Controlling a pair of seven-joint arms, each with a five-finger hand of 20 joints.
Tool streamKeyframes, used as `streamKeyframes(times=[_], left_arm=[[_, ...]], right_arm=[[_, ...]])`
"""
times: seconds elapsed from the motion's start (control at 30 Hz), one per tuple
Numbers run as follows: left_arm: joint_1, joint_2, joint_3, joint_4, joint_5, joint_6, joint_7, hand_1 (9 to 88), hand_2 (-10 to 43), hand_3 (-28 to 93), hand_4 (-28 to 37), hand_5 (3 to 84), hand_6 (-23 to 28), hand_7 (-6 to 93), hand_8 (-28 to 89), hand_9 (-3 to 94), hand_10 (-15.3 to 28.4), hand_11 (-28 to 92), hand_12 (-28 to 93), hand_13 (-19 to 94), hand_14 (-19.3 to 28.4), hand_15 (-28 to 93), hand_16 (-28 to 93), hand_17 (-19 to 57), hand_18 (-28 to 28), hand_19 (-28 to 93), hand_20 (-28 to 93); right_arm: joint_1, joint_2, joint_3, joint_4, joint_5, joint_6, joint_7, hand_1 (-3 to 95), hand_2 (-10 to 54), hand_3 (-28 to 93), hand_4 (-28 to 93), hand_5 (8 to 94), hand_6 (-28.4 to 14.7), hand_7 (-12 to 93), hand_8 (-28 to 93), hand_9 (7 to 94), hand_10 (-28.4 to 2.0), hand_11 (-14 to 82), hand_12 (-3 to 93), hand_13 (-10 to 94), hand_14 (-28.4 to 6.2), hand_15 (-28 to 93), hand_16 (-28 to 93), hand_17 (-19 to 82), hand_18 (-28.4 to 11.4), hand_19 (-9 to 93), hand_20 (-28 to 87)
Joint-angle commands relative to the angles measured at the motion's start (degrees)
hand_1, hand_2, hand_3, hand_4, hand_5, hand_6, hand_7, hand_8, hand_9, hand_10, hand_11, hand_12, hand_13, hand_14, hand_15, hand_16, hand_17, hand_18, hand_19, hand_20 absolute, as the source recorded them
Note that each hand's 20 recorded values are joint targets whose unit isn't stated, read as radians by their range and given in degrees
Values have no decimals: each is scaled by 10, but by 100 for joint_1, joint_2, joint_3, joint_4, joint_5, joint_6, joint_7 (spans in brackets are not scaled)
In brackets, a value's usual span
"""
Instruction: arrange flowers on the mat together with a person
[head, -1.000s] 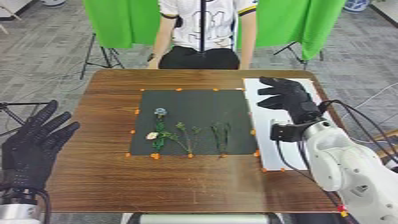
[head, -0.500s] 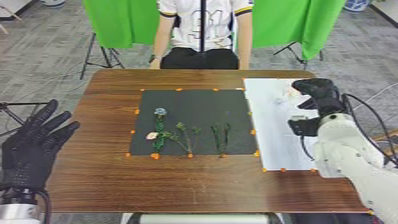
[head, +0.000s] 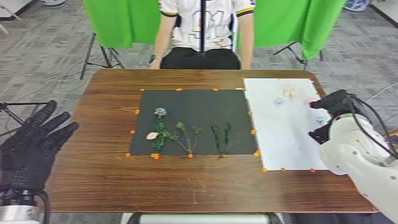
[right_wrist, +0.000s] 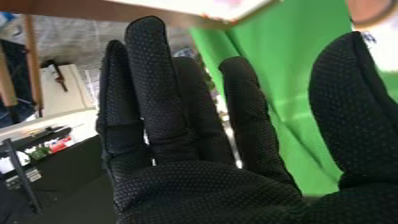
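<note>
The black-gloved right hand (head: 334, 103) has moved back from above the white rectangular sheet (head: 282, 145) to its outer edge, uncovering a small pale yellow flower (head: 290, 91) and a pale blue one (head: 279, 101) on the sheet. That leaves these loose blooms easier to reach, but the next pick is probably the small teal flower by the sheet's right edge.

On the dark rectangular mat (head: 191, 103), the arrangement lies as it did: a blue flower (head: 160, 111) on a green stem, a cream flower (head: 152, 135) beside that stem, a branching green sprig (head: 186, 134), and thin green stems (head: 226, 137) near the mat's right side. The upper part of the mat still seems to have room for more.

The right hand is open, its fingers straight and its thumb apart, with nothing in its grasp. The black-gloved left hand (head: 33, 145) waits open at the brown wooden table's (head: 178, 187) left side.
</note>
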Motion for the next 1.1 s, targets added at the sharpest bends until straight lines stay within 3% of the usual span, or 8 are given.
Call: streamKeyframes(times=[0.03, 0.07, 0.2, 0.3, 0.4, 0.77, 0.97, 1.1], left_arm=[[73, 7, 3, -20, -4, -16, 37, 194, 72, 756, -274, 327, 53, 89, -80, 307, 148, 162, 123, 204, 220, 423, -47, -92, 170, 357, 161], [35, -41, 4, -14, 38, -56, -22, 194, 72, 756, -274, 327, 53, 89, -80, 307, 148, 162, 122, 204, 220, 422, -47, -92, 170, 357, 161], [169, 190, -1, -12, -174, 53, 228, 196, 71, 757, -272, 327, 53, 89, -80, 307, 148, 162, 122, 204, 219, 423, -47, -92, 169, 357, 161], [139, 121, 0, -10, -118, 17, 162, 196, 71, 758, -270, 327, 53, 90, -80, 307, 148, 162, 123, 204, 218, 423, -47, -92, 169, 357, 161], [191, 178, 14, -14, -178, 53, 272, 197, 71, 758, -269, 327, 53, 90, -80, 307, 148, 163, 123, 204, 219, 423, -48, -92, 169, 357, 161], [101, 164, 37, 5, -111, 2, 160, 199, 69, 760, -265, 327, 53, 90, -80, 307, 147, 164, 122, 204, 219, 423, -48, -92, 170, 358, 161], [152, 225, -2, 9, -175, 19, 177, 200, 69, 759, -263, 328, 54, 90, -79, 307, 148, 164, 122, 204, 219, 424, -48, -92, 170, 358, 161], [157, 288, -34, 6, -210, 25, 178, 201, 69, 758, -264, 329, 54, 90, -80, 307, 148, 163, 122, 204, 219, 424, -48, -92, 170, 358, 160]], right_arm=[[462, 18, -521, 430, -395, -507, 206, 380, -78, 718, -247, 518, 1, 124, -117, 527, -187, 105, 138, 583, -169, 526, 84, 275, -250, 730, 27], [454, 35, -546, 449, -420, -562, 247, 394, -87, 728, -255, 520, 2, 126, -118, 530, -184, 107, 137, 588, -162, 522, 84, 277, -247, 731, 18], [485, 74, -690, 563, -448, -615, 272, 414, -94, 736, -268, 521, 8, 131, -121, 537, -181, 109, 137, 591, -154, 516, 88, 281, -243, 729, 2], [542, 68, -789, 667, -423, -768, 290, 425, -95, 742, -274, 526, 12, 136, -121, 542, -183, 110, 137, 592, -154, 512, 88, 282, -242, 724, -4], [623, 90, -917, 771, -340, -838, 83, 445, -95, 745, -279, 534, 15, 141, -124, 545, -183, 108, 136, 594, -155, 507, 86, 284, -241, 720, -7], [1167, 79, -1784, 1110, -590, -680, 103, 490, -95, 729, -282, 607, 36, 156, -134, 616, -138, 121, 132, 638, -122, 458, 91, 317, -218, 691, -14], [1185, 77, -2061, 1181, -947, -246, 171, 601, -95, 599, -282, 806, 45, 184, -16, 845, -78, 57, 258, 763, -54, 386, 256, 368, -181, 699, 8], [1098, 63, -2045, 1157, -1113, -60, 182, 616, -95, 597, -283, 834, 46, 198, 2, 902, -68, 67, 298, 801, -32, 385, 283, 378, -163, 723, 17]])
